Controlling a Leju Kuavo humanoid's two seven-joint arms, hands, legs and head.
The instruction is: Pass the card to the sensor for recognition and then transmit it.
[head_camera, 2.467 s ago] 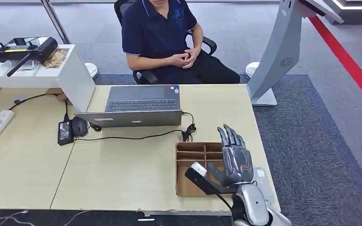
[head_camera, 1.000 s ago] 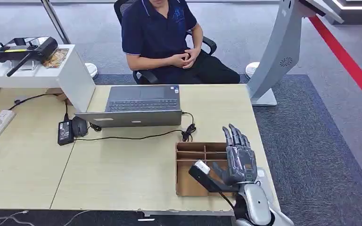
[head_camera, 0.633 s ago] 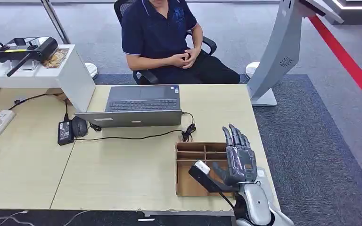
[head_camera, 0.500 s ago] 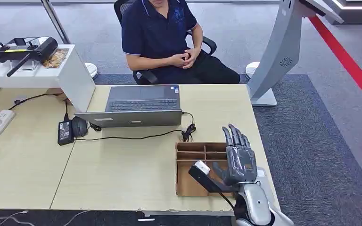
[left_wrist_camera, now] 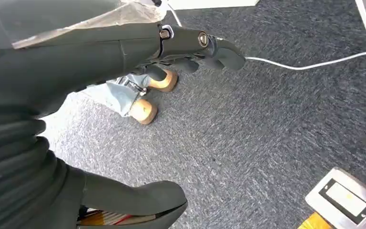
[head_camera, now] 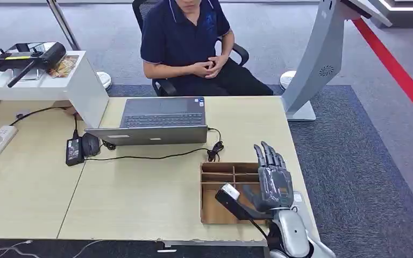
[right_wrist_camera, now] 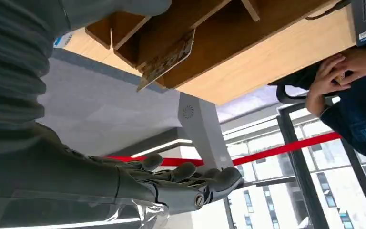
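Observation:
My right hand (head_camera: 271, 183) hovers flat over the near right part of a brown cardboard divider box (head_camera: 228, 165) at the table's front right, fingers stretched toward the far edge and nothing in its grasp. Its thumb lies by my black wrist camera with a white end (head_camera: 229, 201), which is held slanted above the box on its arm mount with a cable running off the front. In the right wrist view a patterned card (right_wrist_camera: 167, 58) stands in a compartment of the box (right_wrist_camera: 209, 28), between the thumb and the straight fingers (right_wrist_camera: 186, 183), untouched. My left hand (left_wrist_camera: 186, 45) hangs over grey carpet, fingers loose, holding nothing.
A person (head_camera: 185, 37) sits across the table with hands clasped. An open laptop (head_camera: 158, 121), its cable, a mouse and a power adapter (head_camera: 74, 150) lie mid-table. A white partition stands at the left. A white kiosk stand (head_camera: 322, 54) rises off the table's far right.
My right hand drifted slightly right over the box since 2.5 s ago, then stayed still. The seated person shifted a little to the right.

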